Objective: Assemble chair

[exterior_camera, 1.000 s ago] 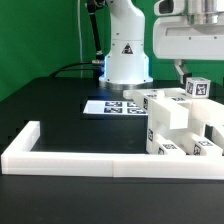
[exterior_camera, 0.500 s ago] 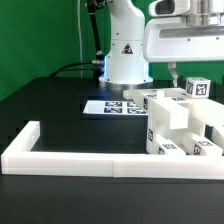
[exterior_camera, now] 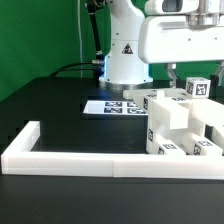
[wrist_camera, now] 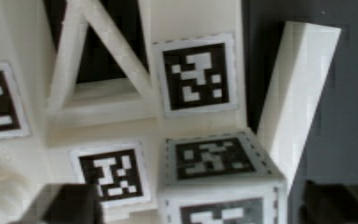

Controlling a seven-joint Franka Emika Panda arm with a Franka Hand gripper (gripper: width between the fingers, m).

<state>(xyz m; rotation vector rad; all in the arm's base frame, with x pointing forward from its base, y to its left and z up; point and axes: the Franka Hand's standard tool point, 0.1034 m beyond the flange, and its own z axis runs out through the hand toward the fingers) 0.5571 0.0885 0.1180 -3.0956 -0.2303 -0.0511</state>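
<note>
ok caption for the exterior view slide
Panda gripper above clustered white chair parts, marker board beside, low white wall in front

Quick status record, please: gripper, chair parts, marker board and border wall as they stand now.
gripper: above the chair parts, fingers either side of a tagged block; contact cannot be told
chair parts: white tagged pieces, clustered at the exterior view's right
marker board: flat on the table, to the exterior view's left of the parts
border wall: low, white, along the front and left
</note>
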